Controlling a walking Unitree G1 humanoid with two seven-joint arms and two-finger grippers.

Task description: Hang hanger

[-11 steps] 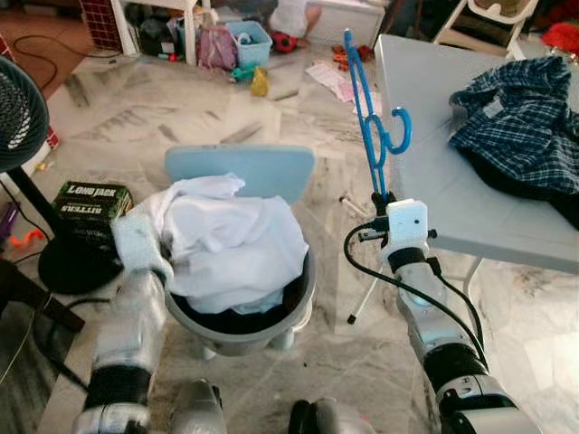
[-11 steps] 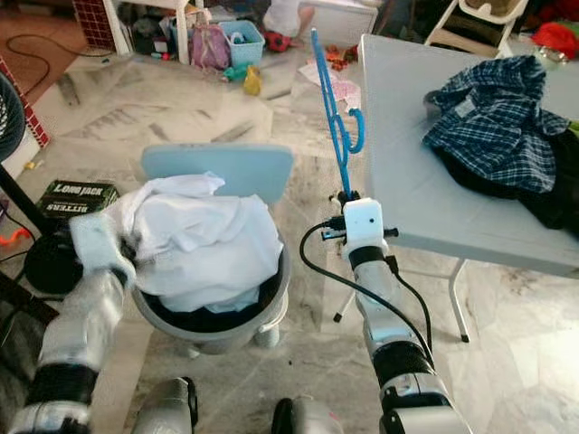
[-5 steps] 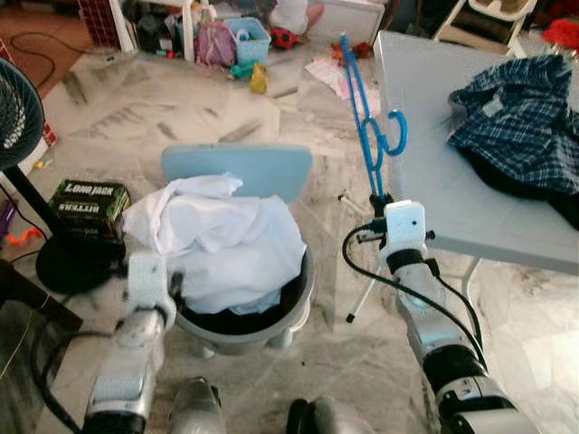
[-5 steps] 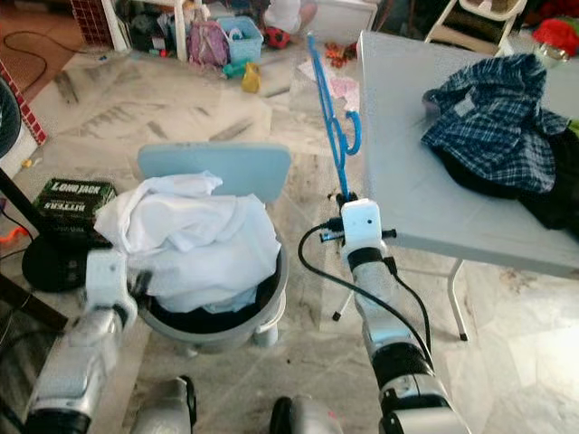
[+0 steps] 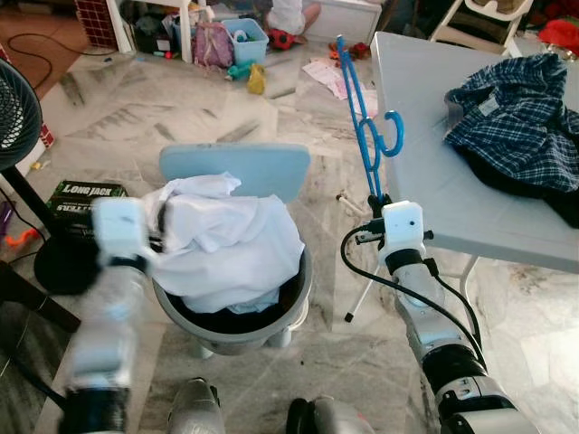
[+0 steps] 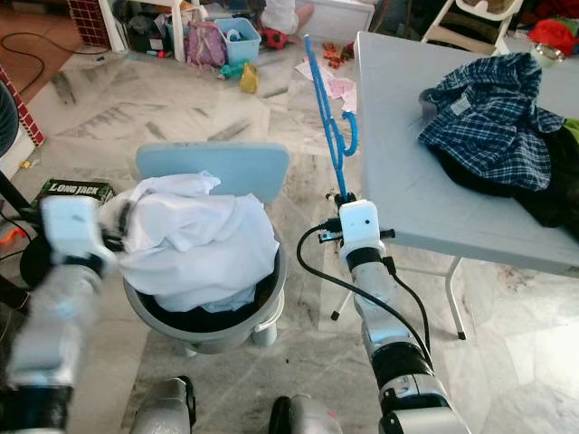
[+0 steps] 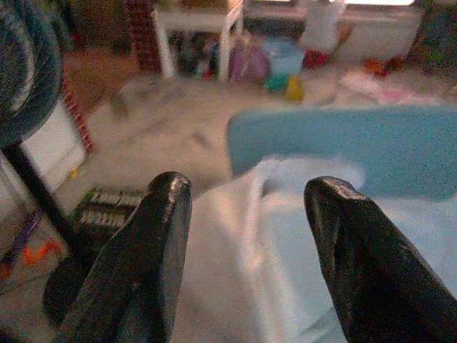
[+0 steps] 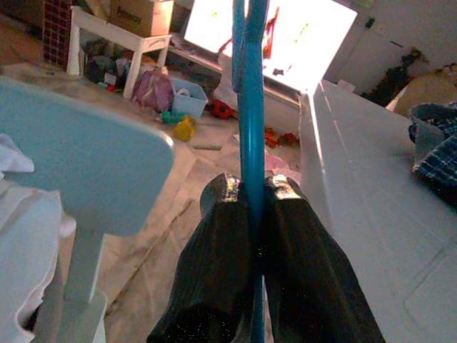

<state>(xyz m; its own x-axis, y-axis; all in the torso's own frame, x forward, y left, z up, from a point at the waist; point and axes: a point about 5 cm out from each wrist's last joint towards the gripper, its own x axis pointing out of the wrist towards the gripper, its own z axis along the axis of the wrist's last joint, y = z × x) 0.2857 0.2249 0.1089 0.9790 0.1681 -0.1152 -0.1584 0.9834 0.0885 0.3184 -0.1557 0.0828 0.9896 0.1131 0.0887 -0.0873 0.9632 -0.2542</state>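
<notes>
A blue plastic hanger point(image 5: 362, 117) stands upright, hook toward the grey table point(image 5: 434, 190), with my right gripper point(image 5: 377, 199) shut on its lower bar. In the right wrist view both fingers point(image 8: 221, 236) press on the blue bar point(image 8: 250, 86). A crumpled white garment point(image 5: 226, 240) fills a grey basket point(image 5: 294, 307) in front of a light blue chair back point(image 5: 237, 168). My left gripper point(image 5: 160, 226), blurred, is at the garment's left edge. In the left wrist view it point(image 7: 246, 196) is open, with the white cloth point(image 7: 285, 236) just beyond the fingertips.
A blue plaid shirt point(image 5: 511, 104) over dark clothes lies on the table's far right. A black fan point(image 5: 16, 113) on a stand and a Long Jack box point(image 5: 80, 197) are on the left. Toys and a blue bin point(image 5: 246, 38) clutter the far floor.
My left arm has dropped off the garment, then swung back up to its left edge, and is blurred. The right gripper and hanger have hardly moved.
</notes>
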